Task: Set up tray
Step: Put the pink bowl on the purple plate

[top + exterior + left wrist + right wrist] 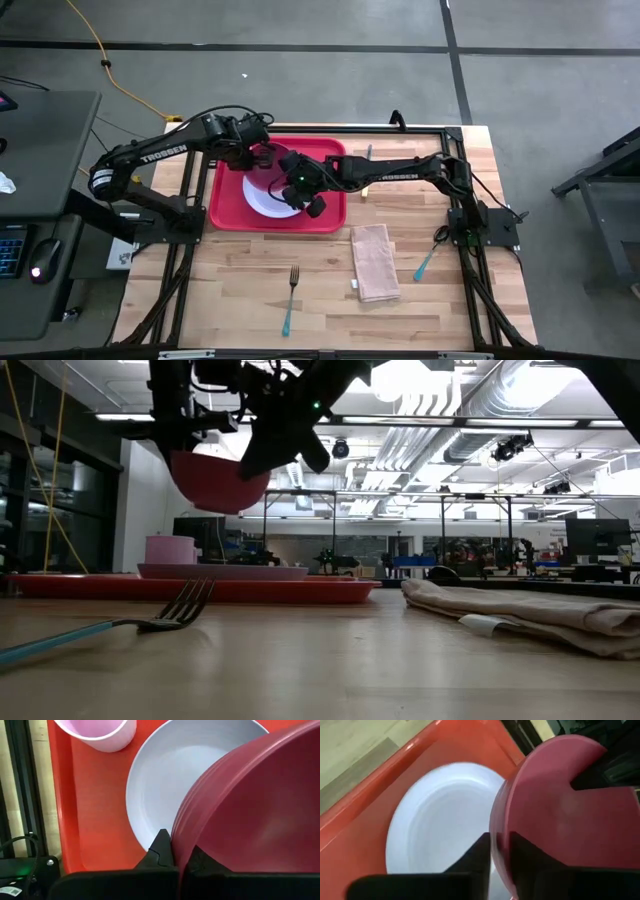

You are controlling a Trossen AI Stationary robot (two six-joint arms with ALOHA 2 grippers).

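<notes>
Bowl [215, 480], dark red, hangs above the lavender plate [268, 196] on the red tray [226, 208], its rim pinched by the left gripper [176, 856] as the right gripper [501, 851] opens to let go. Risk: uneven release could tip it off-centre (pink cup [170, 549] sits near). Wooden table [240, 290] carries fork [291, 297] and napkin [375, 262]; workshop beyond.

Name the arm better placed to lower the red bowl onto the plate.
The left: the left claw grips the red bowl's rim above the plate; the right claw is opening to let go.
</notes>
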